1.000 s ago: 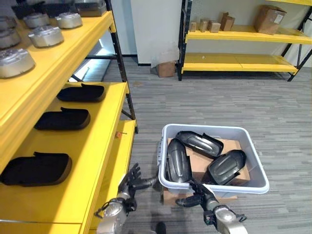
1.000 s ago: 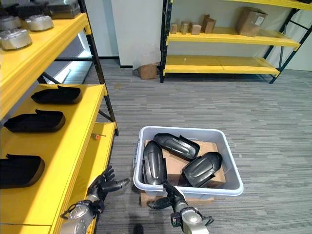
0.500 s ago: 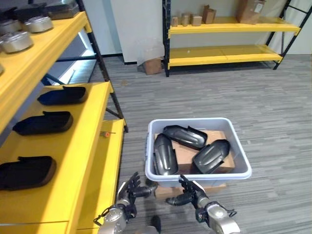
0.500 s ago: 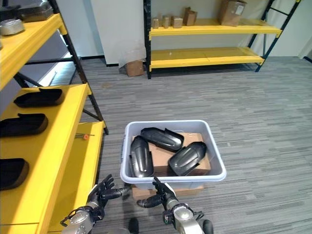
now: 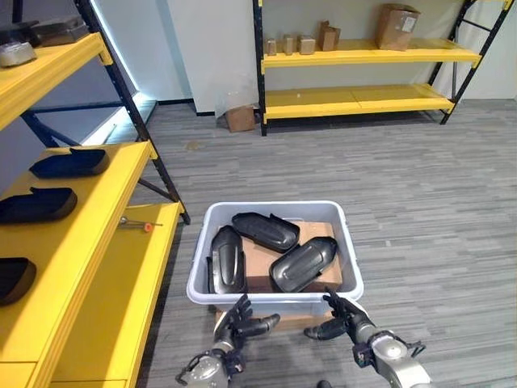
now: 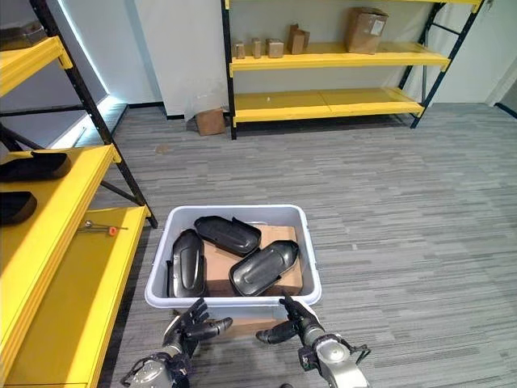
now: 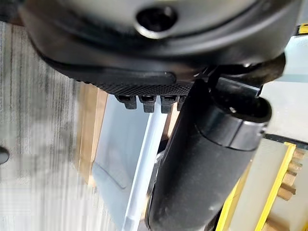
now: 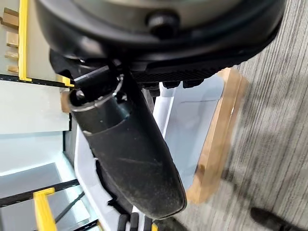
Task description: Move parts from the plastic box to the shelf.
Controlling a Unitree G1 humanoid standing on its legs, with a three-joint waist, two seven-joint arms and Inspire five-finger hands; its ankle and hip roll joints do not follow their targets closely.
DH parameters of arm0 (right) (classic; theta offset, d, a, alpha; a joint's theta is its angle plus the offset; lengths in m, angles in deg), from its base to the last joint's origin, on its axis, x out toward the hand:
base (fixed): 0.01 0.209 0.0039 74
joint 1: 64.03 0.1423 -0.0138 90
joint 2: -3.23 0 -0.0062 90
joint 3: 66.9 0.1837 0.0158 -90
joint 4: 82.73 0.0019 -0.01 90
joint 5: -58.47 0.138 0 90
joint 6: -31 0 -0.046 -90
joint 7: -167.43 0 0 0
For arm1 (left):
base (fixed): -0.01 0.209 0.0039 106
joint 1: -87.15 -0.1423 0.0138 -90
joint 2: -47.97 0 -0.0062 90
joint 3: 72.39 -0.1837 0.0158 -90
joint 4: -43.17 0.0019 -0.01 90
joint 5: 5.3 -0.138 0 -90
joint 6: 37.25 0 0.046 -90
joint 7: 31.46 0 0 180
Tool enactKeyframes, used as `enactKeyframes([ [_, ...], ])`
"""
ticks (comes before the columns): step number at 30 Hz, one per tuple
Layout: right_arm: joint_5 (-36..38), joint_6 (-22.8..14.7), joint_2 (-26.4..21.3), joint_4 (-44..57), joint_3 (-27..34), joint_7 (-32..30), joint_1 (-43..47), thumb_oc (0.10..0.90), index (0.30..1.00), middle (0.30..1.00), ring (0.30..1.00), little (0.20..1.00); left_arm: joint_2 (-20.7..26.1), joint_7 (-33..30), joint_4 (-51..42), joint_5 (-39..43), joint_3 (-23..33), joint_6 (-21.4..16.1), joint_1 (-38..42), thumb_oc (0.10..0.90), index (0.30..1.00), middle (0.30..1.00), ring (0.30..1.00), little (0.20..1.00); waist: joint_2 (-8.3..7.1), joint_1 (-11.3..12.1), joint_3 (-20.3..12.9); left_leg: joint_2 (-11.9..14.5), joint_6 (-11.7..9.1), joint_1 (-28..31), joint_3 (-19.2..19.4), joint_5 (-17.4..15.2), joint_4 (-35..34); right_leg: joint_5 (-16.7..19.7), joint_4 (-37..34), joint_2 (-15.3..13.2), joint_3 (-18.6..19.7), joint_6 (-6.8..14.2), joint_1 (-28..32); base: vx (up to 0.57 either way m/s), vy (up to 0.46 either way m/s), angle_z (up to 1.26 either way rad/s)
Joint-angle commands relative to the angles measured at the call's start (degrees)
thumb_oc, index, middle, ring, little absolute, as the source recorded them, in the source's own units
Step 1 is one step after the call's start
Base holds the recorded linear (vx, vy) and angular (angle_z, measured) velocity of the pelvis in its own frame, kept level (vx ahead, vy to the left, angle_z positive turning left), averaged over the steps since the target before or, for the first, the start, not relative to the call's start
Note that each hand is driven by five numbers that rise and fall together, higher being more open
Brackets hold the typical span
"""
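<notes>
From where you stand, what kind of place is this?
Probably a storeroom or small warehouse: yellow shelves with cardboard boxes, a grey bin of black parts on the floor, more parts on the near shelf.

Grey striped carpet floor carries a pale plastic box, set on a flat wooden board just ahead of the left hand and the right hand. Out past the left hand stands a yellow shelf; its middle level bears dark parts in a row, its lowest level a small tool. Far beyond both hands, a small cardboard box sits on the floor beside a second yellow rack.
</notes>
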Motion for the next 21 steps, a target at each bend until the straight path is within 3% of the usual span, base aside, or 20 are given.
enactKeyframes([
  [1, 6.9, -3.9, 5.1, 13.9, 0.3, 1.6, 4.2, 0.9, 1.0, 1.0, 1.0, 1.0, 4.4, -0.1, -8.1, 0.3, 3.3, -3.7, 3.6, 0.9, 1.0, 1.0, 1.0, 1.0, -4.08, 0.4, -0.3, 0.5, -2.7, 4.4, 0.8, -0.8, 0.8, 5.5, -1.2, -8.0, 1.4, -0.8, 0.8, -0.02, -0.065, 0.11],
  [4, 11.6, -3.3, 3.7, 21.1, -1.0, 2.7, 3.7, 0.9, 1.0, 1.0, 1.0, 1.0, 4.9, -0.6, -11.0, 1.9, 4.6, -3.3, 2.5, 0.9, 1.0, 1.0, 1.0, 1.0, -3.99, 0.8, 0.4, 0.6, -3.0, 4.5, 0.7, -1.1, 0.8, 5.5, -1.3, -7.8, 1.3, -1.0, 1.2, -0.02, -0.055, 0.06],
  [13, 35.6, -2.2, -11.2, 35.0, -5.5, 5.0, 1.1, 0.9, 1.0, 1.0, 1.0, 1.0, 10.3, 0.4, -30.9, 11.6, 1.6, -0.2, -4.1, 0.9, 1.0, 1.0, 1.0, 1.0, -4.22, 2.2, 1.6, 0.1, -3.5, 4.9, 0.4, -1.7, -0.6, 5.5, -3.4, -7.9, 0.5, -1.0, 2.3, -0.02, 0.002, 0.09],
  [14, 35.8, -2.2, -11.4, 35.3, -5.5, 4.8, 0.8, 0.9, 1.0, 1.0, 1.0, 1.0, 10.3, 0.3, -31.2, 11.7, 1.4, -0.1, -4.3, 0.9, 1.0, 1.0, 1.0, 1.0, -4.12, 2.3, 1.5, 0.2, -3.6, 5.1, 0.5, -1.8, -0.7, 5.4, -3.5, -7.9, 0.5, -1.0, 2.4, 0.0, 0.0, 0.0],
  [16, 40.5, -2.9, -16.6, 37.3, -5.0, 4.8, 0.1, 0.9, 1.0, 1.0, 1.0, 1.0, 15.7, 0.1, -34.1, 14.9, 0.7, 0.9, -7.0, 0.9, 1.0, 1.0, 1.0, 1.0, -4.07, 2.4, 1.8, 0.1, -3.9, 5.7, 0.8, -1.8, -0.8, 5.4, -3.2, -8.0, 0.5, -1.2, 2.4, 0.0, 0.018, -0.05],
  [21, 44.2, -4.8, -19.5, 39.2, -3.9, 3.4, 0.1, 0.9, 1.0, 1.0, 1.0, 1.0, 17.4, -1.4, -39.1, 19.9, -0.2, 0.9, -6.6, 0.9, 1.0, 1.0, 1.0, 1.0, -3.9, 2.2, 2.1, 0.0, -4.3, 6.4, 1.1, -1.8, -0.7, 5.1, -2.7, -8.5, 0.4, -1.2, 2.4, 0.0, 0.03, -0.16],
])
